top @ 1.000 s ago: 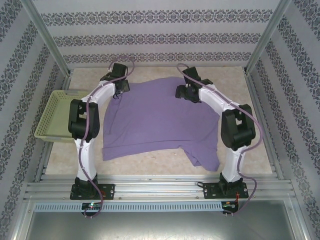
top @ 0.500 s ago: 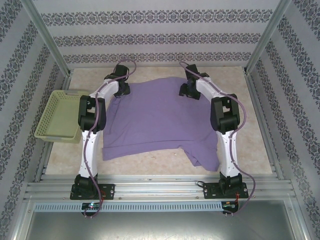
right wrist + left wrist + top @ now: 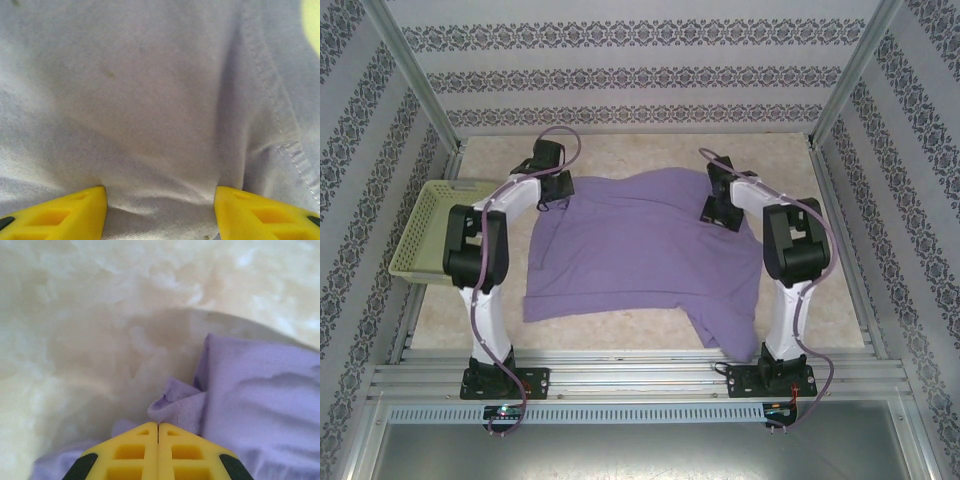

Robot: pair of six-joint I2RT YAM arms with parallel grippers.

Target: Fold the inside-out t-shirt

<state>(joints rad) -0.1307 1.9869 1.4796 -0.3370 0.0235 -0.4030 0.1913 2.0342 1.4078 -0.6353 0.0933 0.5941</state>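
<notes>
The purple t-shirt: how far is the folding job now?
Done: no fold yet; the soft lavender-purple cotton t-shirt lies mostly spread out. In hand: the left gripper is shut on its far-left corner, and the right gripper is open, fingers on the cloth. Left: every fold.

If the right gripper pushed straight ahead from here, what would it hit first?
The purple t-shirt: its fabric lies directly ahead of the right gripper, probably touching its open fingers.

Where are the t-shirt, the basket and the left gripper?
t-shirt [image 3: 640,245]: top external view, middle of the spread fabric.
basket [image 3: 420,235]: top external view, its mesh floor.
left gripper [image 3: 158,424]: left wrist view, where the shut fingertips meet.
</notes>
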